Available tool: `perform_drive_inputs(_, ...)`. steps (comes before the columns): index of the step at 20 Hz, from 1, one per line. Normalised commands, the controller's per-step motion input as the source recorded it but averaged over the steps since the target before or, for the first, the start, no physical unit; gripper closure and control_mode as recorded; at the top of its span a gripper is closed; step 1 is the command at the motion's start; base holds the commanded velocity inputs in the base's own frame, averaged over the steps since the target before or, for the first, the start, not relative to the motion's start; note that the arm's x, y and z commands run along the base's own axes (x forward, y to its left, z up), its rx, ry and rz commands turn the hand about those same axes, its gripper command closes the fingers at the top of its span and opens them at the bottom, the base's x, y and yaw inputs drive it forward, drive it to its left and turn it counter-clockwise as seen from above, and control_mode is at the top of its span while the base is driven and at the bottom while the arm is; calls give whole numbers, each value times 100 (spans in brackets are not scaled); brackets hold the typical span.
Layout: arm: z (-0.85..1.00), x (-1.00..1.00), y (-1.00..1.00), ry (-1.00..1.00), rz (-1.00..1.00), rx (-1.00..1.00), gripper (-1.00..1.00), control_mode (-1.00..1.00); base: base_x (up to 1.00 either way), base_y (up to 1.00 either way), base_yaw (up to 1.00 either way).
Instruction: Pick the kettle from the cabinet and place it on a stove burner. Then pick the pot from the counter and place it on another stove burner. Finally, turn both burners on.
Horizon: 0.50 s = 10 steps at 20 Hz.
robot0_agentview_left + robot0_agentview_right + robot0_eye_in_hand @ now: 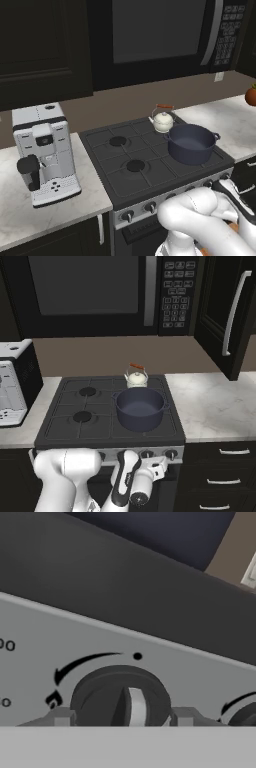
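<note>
The gripper [120, 717] has its two fingers apart, one on each side of a stove knob [120, 699] at the front edge, whose ridge stands between them.

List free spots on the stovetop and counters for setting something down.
Free: both left burners between the coffee machine and the pot; the counter right of the stove, below the cabinet. Crowded: the stove's right side, with the kettle right behind the pot, and the left counter under the coffee machine.
</note>
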Motion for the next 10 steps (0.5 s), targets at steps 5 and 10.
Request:
perform_drive_inputs(5, 1, -4, 0, -4, 3, -18, 100, -100, 0, 0, 0)
perform_drive_inputs(10, 4, -3, 0, -2, 5, -16, 100, -100, 0, 0, 0)
